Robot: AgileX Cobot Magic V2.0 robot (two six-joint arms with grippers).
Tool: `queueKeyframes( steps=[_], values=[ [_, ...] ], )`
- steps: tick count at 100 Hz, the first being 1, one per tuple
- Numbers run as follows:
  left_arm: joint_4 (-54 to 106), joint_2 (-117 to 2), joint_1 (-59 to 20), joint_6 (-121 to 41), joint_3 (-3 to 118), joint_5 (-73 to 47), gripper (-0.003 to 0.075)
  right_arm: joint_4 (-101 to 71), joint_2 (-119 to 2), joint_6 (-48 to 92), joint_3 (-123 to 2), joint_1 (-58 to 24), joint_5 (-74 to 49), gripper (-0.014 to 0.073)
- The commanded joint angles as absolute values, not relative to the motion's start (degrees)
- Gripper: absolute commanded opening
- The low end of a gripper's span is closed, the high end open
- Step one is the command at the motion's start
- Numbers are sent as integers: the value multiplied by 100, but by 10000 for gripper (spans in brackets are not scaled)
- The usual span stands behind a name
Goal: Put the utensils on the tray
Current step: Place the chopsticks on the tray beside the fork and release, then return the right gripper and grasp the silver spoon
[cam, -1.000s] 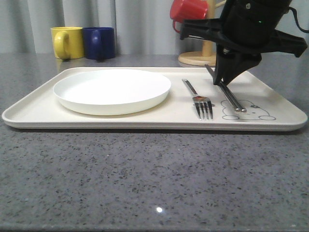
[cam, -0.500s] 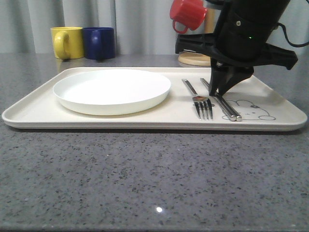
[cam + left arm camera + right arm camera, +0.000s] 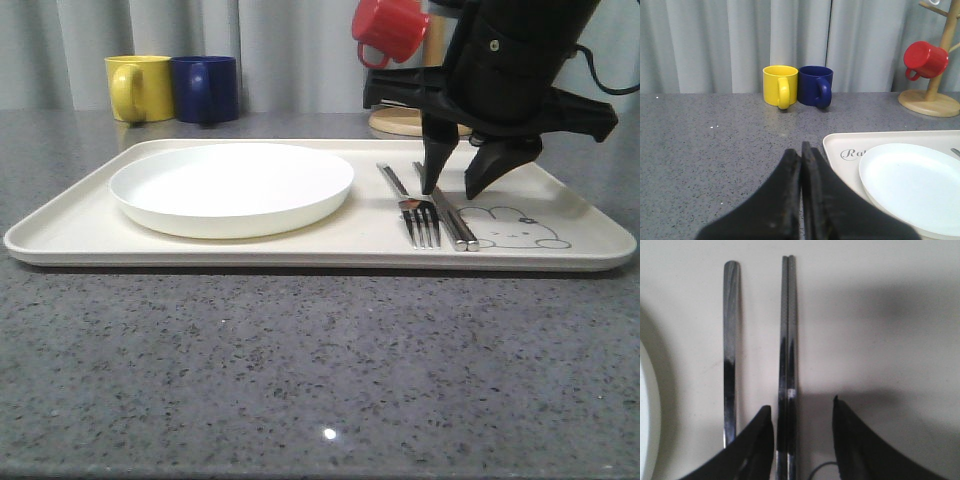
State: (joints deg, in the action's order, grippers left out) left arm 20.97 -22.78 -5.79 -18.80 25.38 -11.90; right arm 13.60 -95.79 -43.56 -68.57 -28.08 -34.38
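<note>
A silver fork point(image 3: 410, 205) lies on the cream tray point(image 3: 90, 225), right of the white plate. Beside it, on the tray, lies a pair of silver chopsticks point(image 3: 452, 215), close together and parallel to the fork. My right gripper point(image 3: 454, 190) hangs open just above the chopsticks, one finger on each side. From the right wrist view the chopsticks point(image 3: 788, 340) run between the spread fingers of the right gripper point(image 3: 802, 415), close to one of them, with the fork handle point(image 3: 730, 340) alongside. My left gripper point(image 3: 801, 155) is shut with nothing in it, over the counter near the tray's corner point(image 3: 840, 145).
A round white plate point(image 3: 232, 187) takes up the tray's left half. Yellow point(image 3: 138, 87) and blue point(image 3: 205, 88) mugs stand at the back left. A wooden mug tree base point(image 3: 405, 120) with a red mug point(image 3: 388, 28) stands behind the tray.
The right gripper has opened and let go of the chopsticks, which now lie flat on the tray closer to the fork. A second ago it held them tilted, further right.
</note>
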Motion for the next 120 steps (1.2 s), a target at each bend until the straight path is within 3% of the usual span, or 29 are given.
queueKeyframes(
  steps=[1,39,69,120],
  values=[
    [2143,-2311,-563,-1845,2690,-744,-18,1451,-9184,-4360,-7084,-2806,-3348,313],
    [2143,-2311,-563,-1845,2690,-744,-18,1516,-8374,-3665,-7150,-2249,-3903,313],
    [2143,-2311,-563,-1845,2690,-744,-18,1368,-8064,-2247,-7143,-908,-4609,313],
    [2143,-2311,-563,-1845,2690,-744,-18,-207,-8248,211,-7113,976,-4697,313]
  ],
)
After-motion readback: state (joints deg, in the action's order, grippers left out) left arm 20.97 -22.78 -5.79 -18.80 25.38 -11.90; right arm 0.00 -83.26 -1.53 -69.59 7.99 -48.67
